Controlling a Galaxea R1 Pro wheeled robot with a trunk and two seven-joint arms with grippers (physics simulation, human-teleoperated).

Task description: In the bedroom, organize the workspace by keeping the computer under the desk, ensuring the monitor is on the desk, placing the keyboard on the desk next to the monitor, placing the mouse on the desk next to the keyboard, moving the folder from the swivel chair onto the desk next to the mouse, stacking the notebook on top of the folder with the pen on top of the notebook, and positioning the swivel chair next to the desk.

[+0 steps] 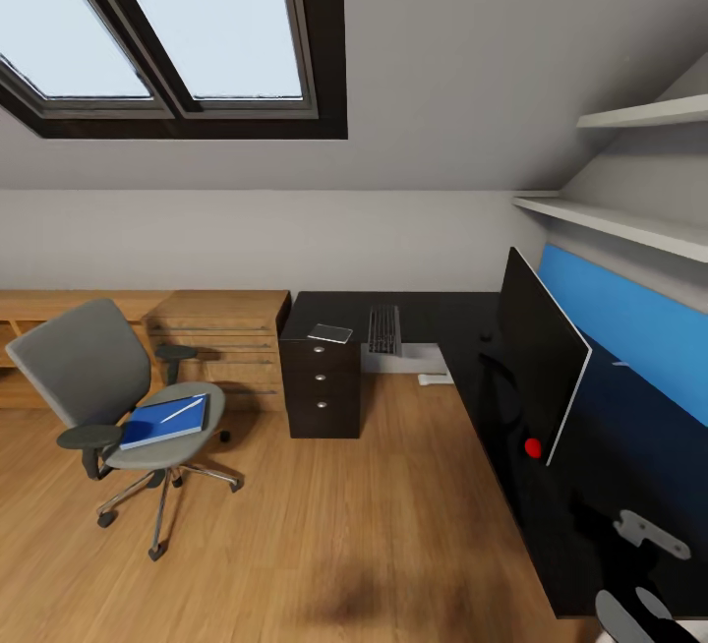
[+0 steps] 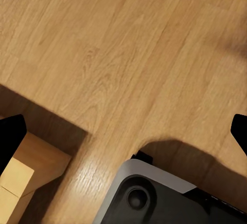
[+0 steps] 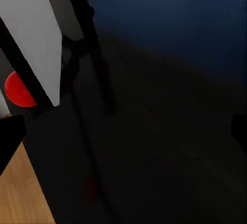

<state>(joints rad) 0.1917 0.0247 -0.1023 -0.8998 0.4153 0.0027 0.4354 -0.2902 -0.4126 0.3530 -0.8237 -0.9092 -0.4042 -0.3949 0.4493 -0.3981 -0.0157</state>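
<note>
Presently we note both tools spread wide, empty — reaching the folder [image 1: 164,421] risks rolling the pen [image 1: 183,410] off.

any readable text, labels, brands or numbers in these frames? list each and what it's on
None readable in any view.
monitor: no brand or label, just a plain red dot at its lower corner.
keyboard: key legends too small to read.
notebook: cover blank at this size.
folder on the swivel chair: plain blue, no label, white pen lying on it.
desk: no markings on the drawer unit.
</note>
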